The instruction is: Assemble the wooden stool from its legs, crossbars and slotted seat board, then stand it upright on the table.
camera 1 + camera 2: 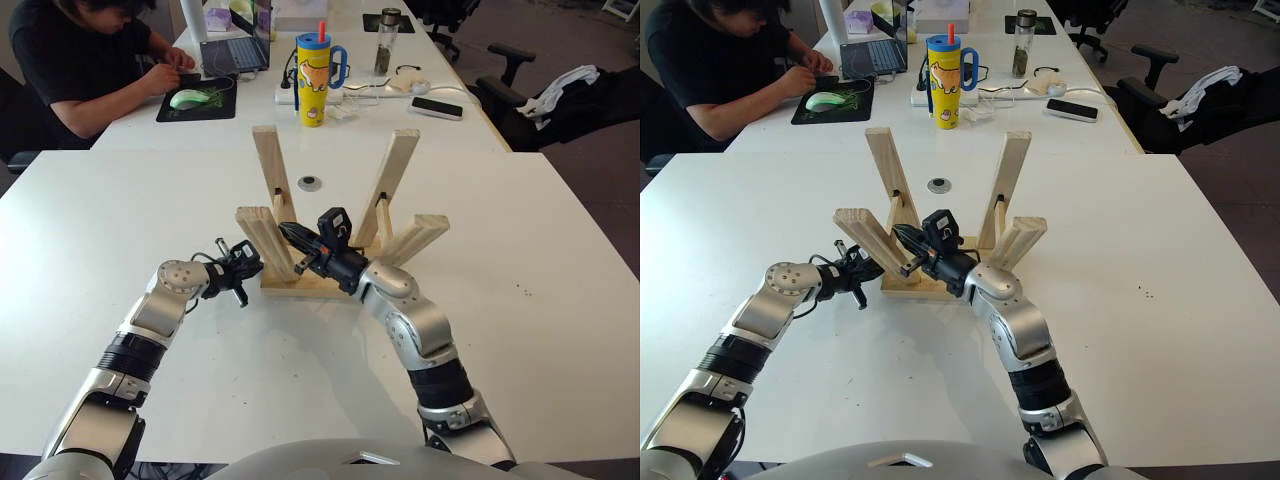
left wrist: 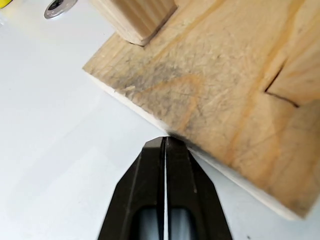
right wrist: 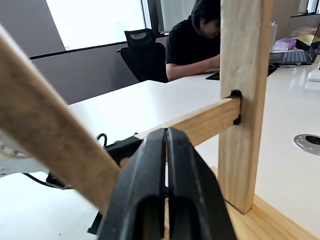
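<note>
Left wrist view showed the left gripper (image 2: 165, 142) with its two fingers pressed together on nothing, the tips set against the left edge of the seat board (image 2: 215, 85). From the head cameras the stool was seen upside down near the middle of the table (image 1: 520, 300): the board lay flat and the four legs splayed upward, two tall ones behind (image 1: 270, 165) (image 1: 395, 170) and two leaning outward in front (image 1: 265, 240) (image 1: 420, 235). The right gripper (image 1: 287, 233) was placed inside the frame, just beside the front-left leg, its fingers likewise closed and empty; a crossbar (image 3: 200, 120) was seen ahead of it, seated in a leg (image 3: 245, 75). Assembly was judged largely done, with the turning upright not yet made. The board's left edge was directly ahead of the left fingertips and the board itself below the right ones, so both arms were about equally near. Both pairs of fingers would probably have to be opened before a grip could be taken.
</note>
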Robot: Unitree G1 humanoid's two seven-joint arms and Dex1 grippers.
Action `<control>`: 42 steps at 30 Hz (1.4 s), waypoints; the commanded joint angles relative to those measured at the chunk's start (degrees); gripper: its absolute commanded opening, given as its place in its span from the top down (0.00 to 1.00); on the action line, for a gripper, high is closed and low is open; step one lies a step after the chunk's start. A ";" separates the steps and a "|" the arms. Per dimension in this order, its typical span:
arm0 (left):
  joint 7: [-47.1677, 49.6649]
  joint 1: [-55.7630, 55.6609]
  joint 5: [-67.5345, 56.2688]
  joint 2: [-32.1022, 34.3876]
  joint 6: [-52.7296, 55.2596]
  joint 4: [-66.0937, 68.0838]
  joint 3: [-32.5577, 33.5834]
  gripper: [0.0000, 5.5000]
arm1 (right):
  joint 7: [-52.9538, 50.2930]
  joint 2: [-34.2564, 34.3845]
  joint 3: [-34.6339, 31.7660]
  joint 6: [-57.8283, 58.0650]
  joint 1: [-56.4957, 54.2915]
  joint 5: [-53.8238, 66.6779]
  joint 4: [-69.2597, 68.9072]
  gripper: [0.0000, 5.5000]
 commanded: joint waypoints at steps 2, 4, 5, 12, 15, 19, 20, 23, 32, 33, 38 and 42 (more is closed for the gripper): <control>4.97 6.48 0.32 -0.52 3.59 -6.88 3.24 1.00 | 0.97 -8.07 -4.67 13.82 9.64 8.57 -15.52 1.00; 6.49 8.88 0.84 -0.63 5.46 -10.65 3.52 1.00 | 1.25 -9.76 -5.20 16.20 11.18 10.72 -17.43 1.00; 7.52 10.03 0.86 -0.94 6.71 -12.60 4.04 1.00 | 1.82 -10.50 -5.25 16.61 12.05 11.76 -18.32 1.00; 13.27 17.87 1.61 -2.86 15.34 -26.15 5.16 1.00 | 6.00 -20.20 -1.61 12.88 16.56 8.35 -14.35 1.00; 13.69 18.87 1.74 -4.03 16.88 -28.23 3.53 1.00 | 9.51 -21.17 1.04 0.41 13.79 3.24 -11.16 1.00; 12.66 18.14 1.87 -3.45 17.63 -28.59 2.51 1.00 | 17.20 -29.69 8.52 -8.70 12.45 -6.50 -4.57 1.00; 12.42 17.83 1.67 -3.23 17.86 -28.83 2.71 1.00 | 18.58 -31.99 10.04 -11.20 12.61 -9.34 -2.38 1.00; 12.80 18.02 1.71 -3.04 18.78 -30.34 3.34 1.00 | 16.80 -33.11 9.58 -16.52 14.43 -13.48 2.07 1.00; 20.42 25.03 3.14 -4.96 22.82 -37.49 8.55 1.00 | 2.90 -28.17 -7.00 -13.69 33.55 -8.40 -3.42 1.00; 20.87 26.15 3.02 -5.16 23.44 -38.50 8.83 1.00 | 1.33 -27.82 -9.19 -13.20 34.98 -8.42 -3.93 1.00; 22.78 29.53 0.98 -9.30 25.06 -41.04 8.26 1.00 | -6.03 -24.33 -18.45 -10.41 34.53 -7.65 -0.59 1.00; 23.30 29.14 -1.83 -13.02 26.32 -40.81 8.27 1.00 | -7.19 -21.97 -16.63 -8.82 29.35 -8.22 1.48 1.00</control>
